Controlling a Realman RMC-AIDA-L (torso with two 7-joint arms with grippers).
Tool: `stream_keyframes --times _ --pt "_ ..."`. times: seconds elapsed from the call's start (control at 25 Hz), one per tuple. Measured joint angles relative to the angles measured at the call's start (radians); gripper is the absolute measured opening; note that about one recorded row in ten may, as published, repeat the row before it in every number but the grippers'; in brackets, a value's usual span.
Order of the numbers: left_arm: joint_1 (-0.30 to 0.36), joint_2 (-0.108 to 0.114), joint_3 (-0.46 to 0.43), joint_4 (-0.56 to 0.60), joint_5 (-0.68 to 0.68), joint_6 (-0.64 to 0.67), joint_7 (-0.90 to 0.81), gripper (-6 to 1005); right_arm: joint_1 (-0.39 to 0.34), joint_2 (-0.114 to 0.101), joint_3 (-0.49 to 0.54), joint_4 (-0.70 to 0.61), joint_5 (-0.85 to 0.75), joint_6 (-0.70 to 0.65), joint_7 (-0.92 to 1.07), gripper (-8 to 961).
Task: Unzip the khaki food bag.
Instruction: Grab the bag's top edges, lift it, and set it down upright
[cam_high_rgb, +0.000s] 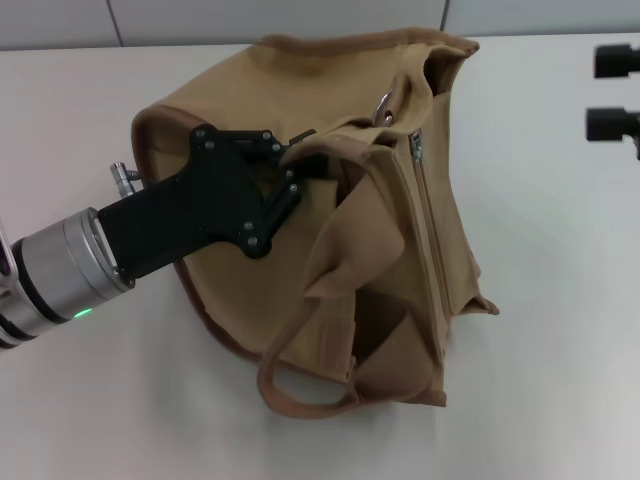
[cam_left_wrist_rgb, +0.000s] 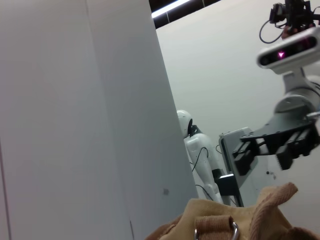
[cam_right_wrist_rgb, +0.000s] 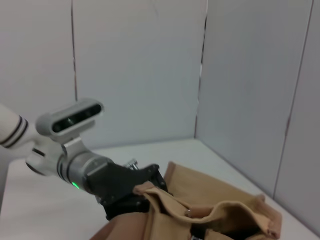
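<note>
Both left gripper (cam_high_rgb: 290, 172) fingers pinch the khaki food bag (cam_high_rgb: 440, 230) fabric

1. the khaki food bag (cam_high_rgb: 330, 190) fills the middle of the white table (cam_high_rgb: 560, 380), its zipper (cam_high_rgb: 428, 215) facing up.
2. the left gripper (cam_high_rgb: 290, 165) blocks the bag's left side, seemingly clamped on fabric.
3. bare table lies right of the bag; the right gripper (cam_high_rgb: 612, 92) waits at that edge.
4. loose webbing handles (cam_high_rgb: 330, 300) crowd the near side.
</note>
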Motion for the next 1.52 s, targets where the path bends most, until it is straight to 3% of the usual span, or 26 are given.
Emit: stream_keyframes --times 0.28,0.48,0.68,0.92,1.08,1.52 --pt "-0.008 -0.001 0.03 0.005 0.0 0.007 0.0 53 0.083 -0.011 -0.148 -0.197 -0.15 0.031 0.309 546" --pt "-0.013 -0.001 0.048 0.005 -0.003 0.006 0.004 52 0.145 -0.017 -0.232 -0.286 -0.257 0.037 0.5 545" --pt "-0.015 -0.001 0.048 0.006 -0.003 0.001 0.022 54 0.156 -0.018 -0.254 -0.315 -0.306 0.038 0.595 545" --pt "-0.006 -0.002 0.038 -0.002 -0.007 0.0 0.025 62 0.108 -0.013 -0.213 -0.28 -0.303 0.079 0.591 545" --pt "0.054 0.002 -0.014 -0.007 -0.117 -0.036 0.026 68 0.062 -0.015 -0.15 -0.203 -0.251 0.1 0.554 545" --pt "0.089 0.009 -0.001 -0.004 -0.142 -0.033 0.026 131 0.03 -0.023 -0.092 -0.038 -0.182 0.108 0.484 546"
